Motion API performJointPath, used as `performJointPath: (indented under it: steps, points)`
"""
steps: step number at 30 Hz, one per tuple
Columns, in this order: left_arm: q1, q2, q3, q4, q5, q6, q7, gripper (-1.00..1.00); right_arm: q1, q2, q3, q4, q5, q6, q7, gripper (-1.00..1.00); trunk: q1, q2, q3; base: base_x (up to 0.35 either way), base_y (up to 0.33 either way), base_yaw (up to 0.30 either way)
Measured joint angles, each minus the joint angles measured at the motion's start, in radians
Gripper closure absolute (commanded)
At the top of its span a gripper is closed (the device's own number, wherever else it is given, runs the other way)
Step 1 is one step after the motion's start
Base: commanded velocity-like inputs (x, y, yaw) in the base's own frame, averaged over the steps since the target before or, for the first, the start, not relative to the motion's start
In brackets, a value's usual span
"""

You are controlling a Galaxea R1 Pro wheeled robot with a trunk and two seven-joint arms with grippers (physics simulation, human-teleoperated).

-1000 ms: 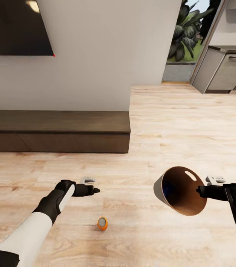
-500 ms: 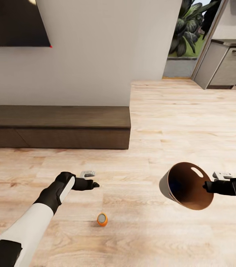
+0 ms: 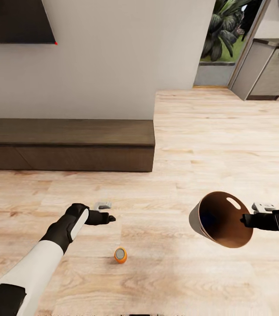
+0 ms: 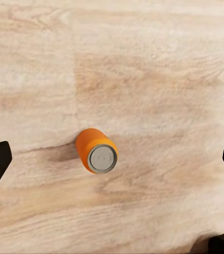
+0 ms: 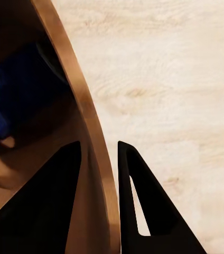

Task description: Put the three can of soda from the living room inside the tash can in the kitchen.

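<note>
Below the left gripper (image 4: 112,159), jaws apart, 1 soda can (image 4: 96,151) lies: light, rolls, grip mid-body; right gripper (image 5: 99,153) clamps trash can (image 3: 220,219) rim.

No text, label, brand, number or sign can be read anywhere in these views. The small orange cylinder with a silver-grey end (image 3: 120,254) lying on the light wood floor (image 3: 201,140) shows a plain orange side and a faint round mark on its end that cannot be made out as a letter. The pale grey tapered bucket with a glossy copper-brown inside (image 3: 220,219) bears no writing on its wall or rim. The long low dark-brown cabinet (image 3: 69,149), the dark flat panel on the white wall (image 3: 16,19) and the grey cabinet fronts (image 3: 275,72) are likewise unmarked.
</note>
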Motion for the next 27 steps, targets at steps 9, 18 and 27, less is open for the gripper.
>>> performJointPath:
  steps: [9,18,27]
  points:
    - [0.0,0.0,0.0,0.0,0.0,0.0,0.009,-1.0,-0.1,0.0,0.059,0.0,0.022,0.094,0.0,1.0,0.035,-0.063,-0.042,0.0,0.0,0.0]
    - [0.0,-0.002,0.0,0.0,-0.001,0.0,0.011,-1.0,-0.15,0.002,0.106,0.0,0.067,0.094,-0.001,1.0,0.069,-0.126,-0.084,0.0,0.0,0.0]
    - [0.0,-0.013,0.0,0.0,-0.004,0.0,0.01,-1.0,-0.152,0.007,0.148,0.0,0.068,0.094,-0.001,1.0,0.104,-0.189,-0.127,0.0,0.0,0.0]
